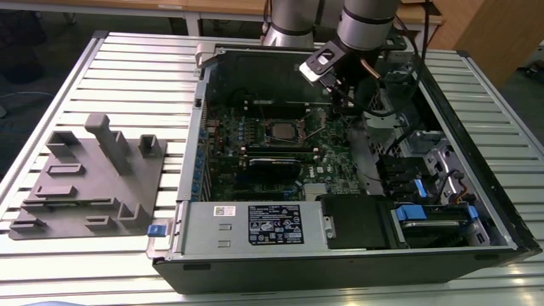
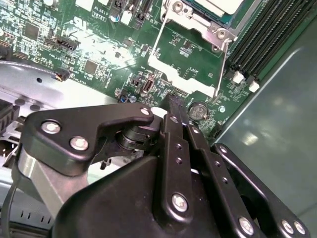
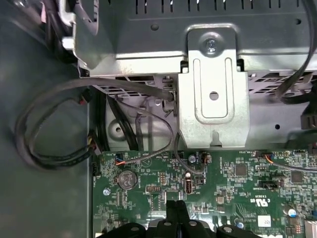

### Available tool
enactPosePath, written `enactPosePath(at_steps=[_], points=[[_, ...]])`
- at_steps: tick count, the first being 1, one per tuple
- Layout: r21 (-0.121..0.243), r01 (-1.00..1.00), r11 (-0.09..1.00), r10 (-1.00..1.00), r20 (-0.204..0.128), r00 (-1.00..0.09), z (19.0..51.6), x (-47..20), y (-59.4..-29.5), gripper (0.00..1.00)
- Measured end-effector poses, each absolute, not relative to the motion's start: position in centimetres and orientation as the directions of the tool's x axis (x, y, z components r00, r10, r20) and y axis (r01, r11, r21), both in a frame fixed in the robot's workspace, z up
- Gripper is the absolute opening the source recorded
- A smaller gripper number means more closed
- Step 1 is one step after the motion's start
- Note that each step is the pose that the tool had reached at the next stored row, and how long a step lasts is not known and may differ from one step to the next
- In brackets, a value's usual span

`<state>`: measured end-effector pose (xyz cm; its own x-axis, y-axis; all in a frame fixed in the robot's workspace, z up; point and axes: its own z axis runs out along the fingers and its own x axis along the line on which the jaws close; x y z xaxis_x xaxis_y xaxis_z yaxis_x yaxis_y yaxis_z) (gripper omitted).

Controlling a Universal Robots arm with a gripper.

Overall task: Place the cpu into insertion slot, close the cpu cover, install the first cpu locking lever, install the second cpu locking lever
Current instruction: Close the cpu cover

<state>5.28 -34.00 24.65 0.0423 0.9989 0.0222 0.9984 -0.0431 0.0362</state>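
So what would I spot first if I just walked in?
A big open computer case lying on a slatted table, with its green circuit board showing. The robot's arm reaches in from above, its black gripper close to the board. The silvery cpu sits mid-board.

cpu (image 2: 220,4) partly out of view

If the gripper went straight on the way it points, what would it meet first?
Most likely the green motherboard, just beside the coin cell battery; how far the gripper stands off it is unclear.
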Motion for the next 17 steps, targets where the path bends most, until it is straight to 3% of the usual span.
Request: enactPosePath(at_steps=[17], points=[[0.036, 0.998, -0.043, 0.999, 0.022, 0.042, 24.4, 2.5, -34.0, 0.11]])
